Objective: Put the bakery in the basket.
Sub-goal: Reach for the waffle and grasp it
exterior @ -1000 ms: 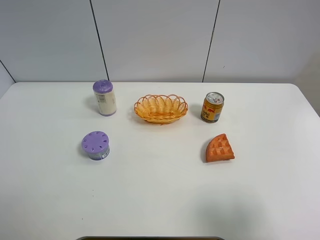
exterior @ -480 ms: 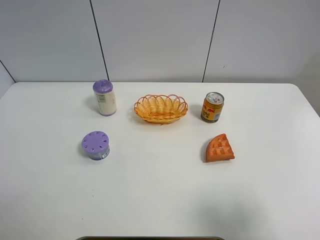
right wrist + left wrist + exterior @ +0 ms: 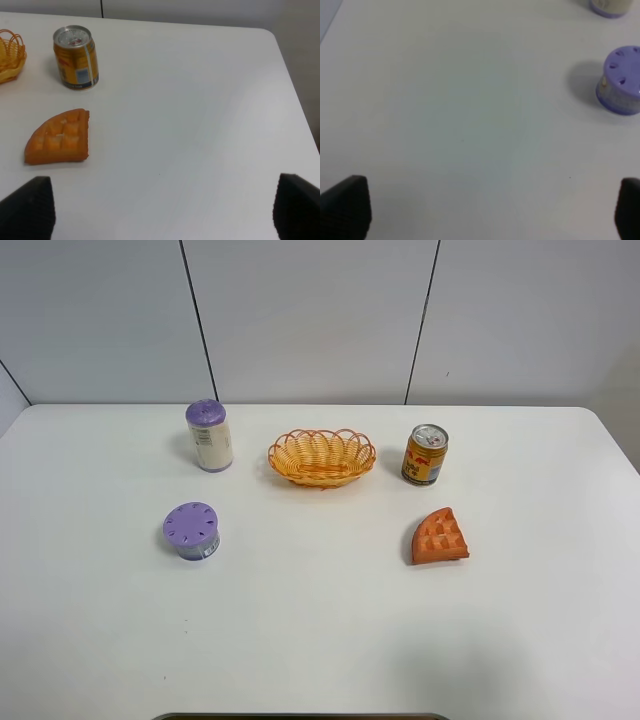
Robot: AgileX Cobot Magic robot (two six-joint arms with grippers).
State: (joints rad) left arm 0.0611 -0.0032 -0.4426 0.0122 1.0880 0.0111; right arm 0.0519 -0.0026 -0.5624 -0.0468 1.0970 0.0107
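Observation:
The bakery, an orange-brown waffle wedge [image 3: 440, 537], lies on the white table right of centre; it also shows in the right wrist view [image 3: 59, 137]. The orange-yellow woven basket [image 3: 321, 457] stands empty at the back middle; its edge shows in the right wrist view [image 3: 9, 62]. Neither arm shows in the exterior view. My right gripper [image 3: 162, 210] is open and empty, fingertips [image 3: 27, 207] wide apart, short of the waffle. My left gripper [image 3: 485, 210] is open and empty over bare table, fingertips [image 3: 345, 205] wide apart.
A red-and-gold drink can [image 3: 425, 454] stands right of the basket, behind the waffle. A tall purple-capped container [image 3: 209, 435] stands left of the basket. A short purple-lidded jar [image 3: 192, 531] sits front left, also in the left wrist view [image 3: 621, 80]. The table's right edge [image 3: 295, 100] is near.

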